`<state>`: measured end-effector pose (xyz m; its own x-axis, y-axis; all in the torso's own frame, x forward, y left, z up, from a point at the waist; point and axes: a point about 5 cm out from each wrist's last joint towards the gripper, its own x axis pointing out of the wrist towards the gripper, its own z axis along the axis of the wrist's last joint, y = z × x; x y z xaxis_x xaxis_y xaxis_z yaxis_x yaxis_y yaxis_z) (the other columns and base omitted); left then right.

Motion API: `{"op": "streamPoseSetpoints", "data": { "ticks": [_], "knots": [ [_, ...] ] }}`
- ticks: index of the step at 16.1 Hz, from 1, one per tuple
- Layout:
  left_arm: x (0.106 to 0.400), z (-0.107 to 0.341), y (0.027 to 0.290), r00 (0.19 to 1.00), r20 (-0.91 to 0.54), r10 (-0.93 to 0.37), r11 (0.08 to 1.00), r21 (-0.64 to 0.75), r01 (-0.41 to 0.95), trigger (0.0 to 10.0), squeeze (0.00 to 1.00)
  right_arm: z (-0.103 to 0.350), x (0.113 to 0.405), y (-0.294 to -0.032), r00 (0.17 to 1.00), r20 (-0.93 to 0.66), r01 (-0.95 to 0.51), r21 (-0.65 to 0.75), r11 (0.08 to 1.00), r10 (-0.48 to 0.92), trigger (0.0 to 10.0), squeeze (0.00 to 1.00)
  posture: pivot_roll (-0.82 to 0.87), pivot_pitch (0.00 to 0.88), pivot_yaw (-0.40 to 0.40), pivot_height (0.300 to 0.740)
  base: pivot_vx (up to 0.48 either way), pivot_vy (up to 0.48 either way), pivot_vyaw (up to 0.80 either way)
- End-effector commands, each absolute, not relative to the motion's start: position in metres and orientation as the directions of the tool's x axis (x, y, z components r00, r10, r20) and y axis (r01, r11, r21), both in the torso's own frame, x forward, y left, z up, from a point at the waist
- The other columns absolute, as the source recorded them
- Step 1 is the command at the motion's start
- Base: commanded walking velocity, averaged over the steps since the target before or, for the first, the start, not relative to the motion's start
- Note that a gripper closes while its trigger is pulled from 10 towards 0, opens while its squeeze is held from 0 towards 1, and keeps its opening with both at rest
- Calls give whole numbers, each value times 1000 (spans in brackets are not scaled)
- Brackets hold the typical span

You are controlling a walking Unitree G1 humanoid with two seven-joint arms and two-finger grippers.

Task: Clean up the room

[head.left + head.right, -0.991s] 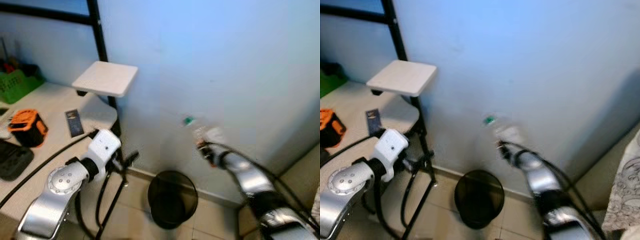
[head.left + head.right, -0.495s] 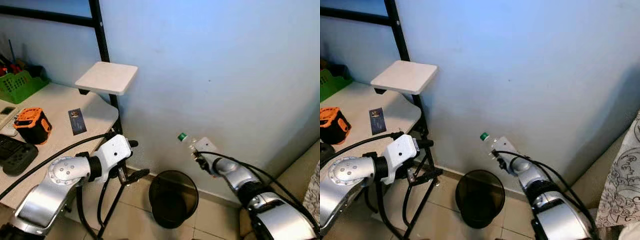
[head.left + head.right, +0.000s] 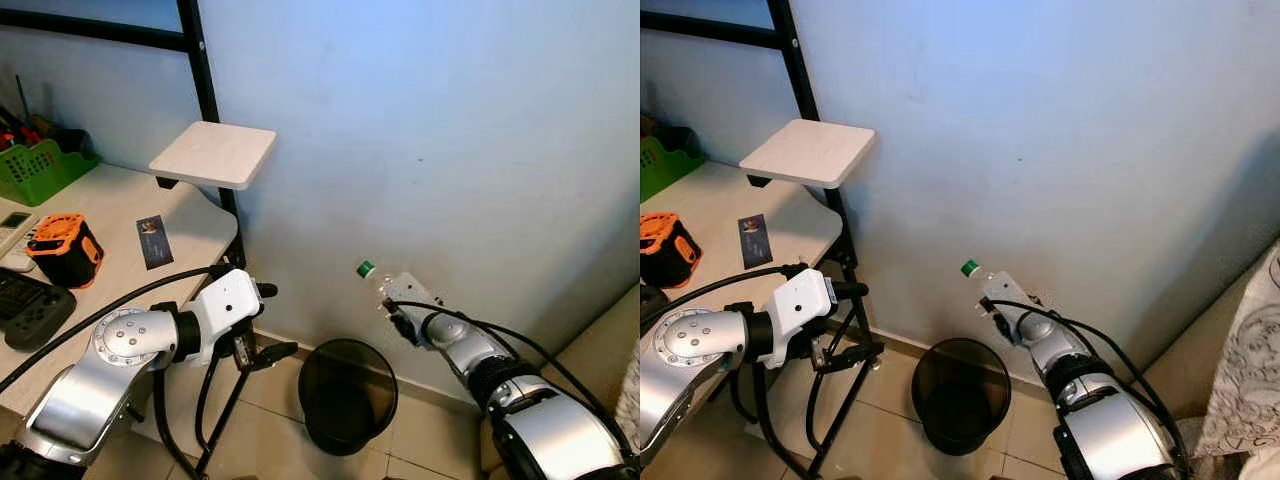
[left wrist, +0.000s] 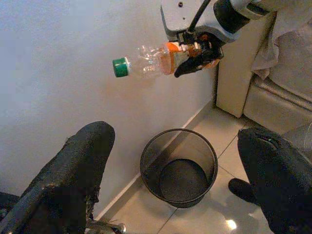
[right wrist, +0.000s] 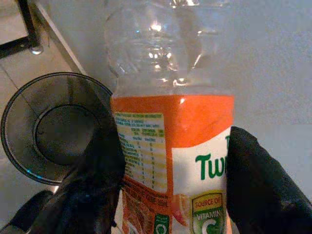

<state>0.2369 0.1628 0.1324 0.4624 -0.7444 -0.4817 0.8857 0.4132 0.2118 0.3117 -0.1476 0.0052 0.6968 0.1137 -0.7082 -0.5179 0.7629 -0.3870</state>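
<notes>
We hold the right tool [image 4: 197, 56] out toward the blue wall [image 3: 450, 120], fingers pinched on an empty plastic bottle [image 5: 170, 146] with an orange label and green cap [image 4: 119, 67]. The bottle lies roughly level in the air, cap pointing left, above and slightly right of the black mesh wastebasket [image 3: 347, 395] on the tiled floor [image 4: 195, 219]. Our left tool [image 4: 180, 180] hangs near the desk [image 3: 95, 225] edge, fingers spread, gripping nothing.
</notes>
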Motion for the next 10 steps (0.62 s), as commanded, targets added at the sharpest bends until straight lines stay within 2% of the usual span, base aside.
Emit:
{"op": "streamPoseSetpoints", "data": {
  "ticks": [1, 10],
  "knots": [
    [238, 132, 163, 453, -494, -743, 401, 213, 891, 10000, 0, 10, 316, -147, 706, -699, -518, -396, 759, 117, 10000, 1000, 51, 0, -14, 740, 0, 0, 0],
    [236, 131, 164, 444, -507, -738, 398, 204, 894, 10000, 0, 2, 310, -144, 698, -707, -520, -389, 760, 116, 10000, 1000, 53, 0, -11, 740, 0, 0, 0]
  ]
}}
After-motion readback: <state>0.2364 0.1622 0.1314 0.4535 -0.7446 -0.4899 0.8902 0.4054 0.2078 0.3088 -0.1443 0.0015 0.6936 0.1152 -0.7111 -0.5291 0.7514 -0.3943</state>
